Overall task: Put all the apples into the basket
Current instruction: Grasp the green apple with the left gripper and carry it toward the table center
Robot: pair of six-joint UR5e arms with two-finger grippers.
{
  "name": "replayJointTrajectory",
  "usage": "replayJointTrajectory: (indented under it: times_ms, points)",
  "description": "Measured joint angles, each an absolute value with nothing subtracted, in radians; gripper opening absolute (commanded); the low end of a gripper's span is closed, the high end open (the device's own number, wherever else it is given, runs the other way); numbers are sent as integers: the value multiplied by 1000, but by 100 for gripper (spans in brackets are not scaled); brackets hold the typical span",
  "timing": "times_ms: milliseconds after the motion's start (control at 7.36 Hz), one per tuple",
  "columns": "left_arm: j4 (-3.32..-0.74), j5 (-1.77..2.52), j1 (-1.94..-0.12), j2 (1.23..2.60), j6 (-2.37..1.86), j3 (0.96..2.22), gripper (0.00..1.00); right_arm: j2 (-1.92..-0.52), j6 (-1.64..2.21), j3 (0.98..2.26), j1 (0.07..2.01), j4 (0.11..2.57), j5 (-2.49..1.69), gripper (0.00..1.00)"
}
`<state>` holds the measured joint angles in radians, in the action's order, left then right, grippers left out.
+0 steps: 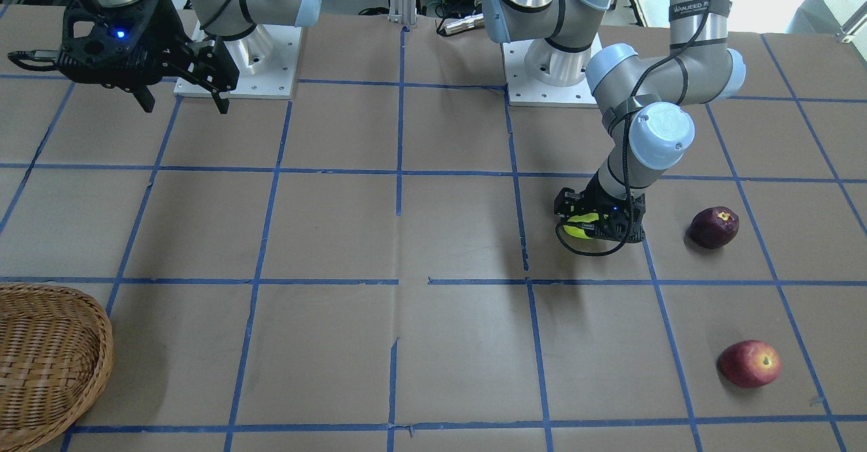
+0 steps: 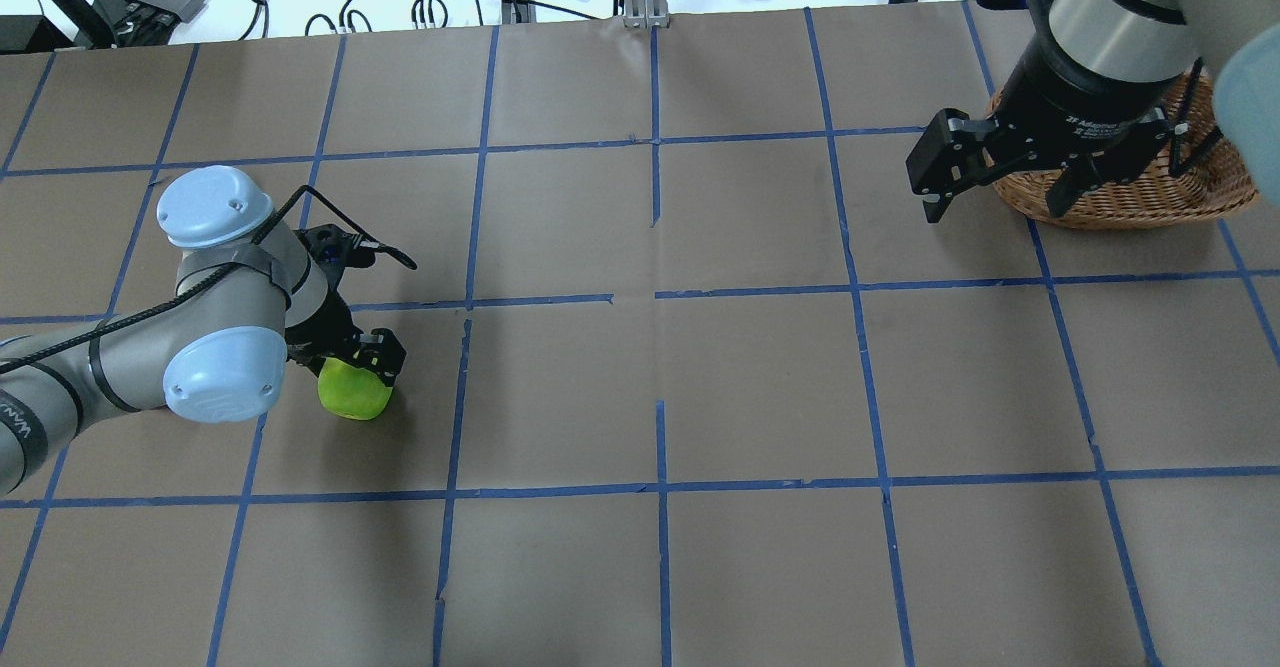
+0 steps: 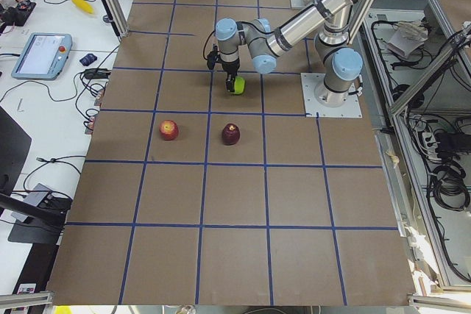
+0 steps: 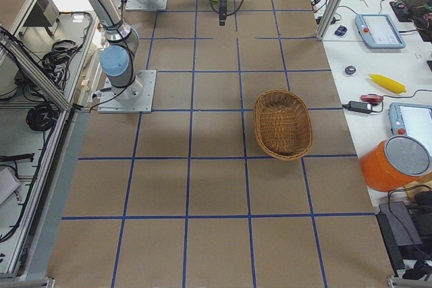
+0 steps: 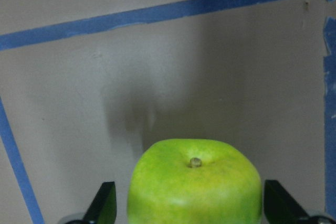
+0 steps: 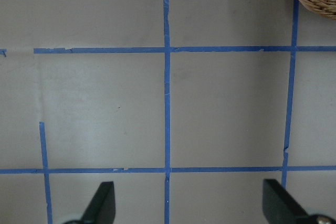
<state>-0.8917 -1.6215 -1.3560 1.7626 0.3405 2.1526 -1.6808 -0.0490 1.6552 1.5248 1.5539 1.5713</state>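
The lime green apple [image 1: 577, 228] sits on the table between the fingers of my left gripper [image 1: 588, 226], which is low over it and open; the left wrist view shows the green apple [image 5: 194, 187] with a small gap to each finger. It also shows in the overhead view [image 2: 352, 394]. The dark maroon apple [image 1: 713, 227] and the red apple [image 1: 749, 364] lie on the table to one side of it, both untouched. My right gripper [image 2: 995, 212] hangs open and empty, high beside the wicker basket [image 2: 1150, 205]. The basket [image 1: 101, 357] holds no apples.
The table is brown paper with a blue tape grid. The arm bases [image 1: 234, 66] stand on white plates at the robot's edge. Cables, tablets and an orange container [image 4: 395, 163] lie on the side bench off the table.
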Motion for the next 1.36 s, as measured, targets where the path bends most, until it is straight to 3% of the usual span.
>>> replayJointTrajectory:
  times_ms: [544,1359]
  points:
    - [-1071,-1519,-1452,1771,-134,1957,30,-1688,-49,1675,1523,1555,1575,100]
    - [-957,-1441,-1781,1920,-759,1790,31,-1683,-56,1678,1515,1572,1568,100]
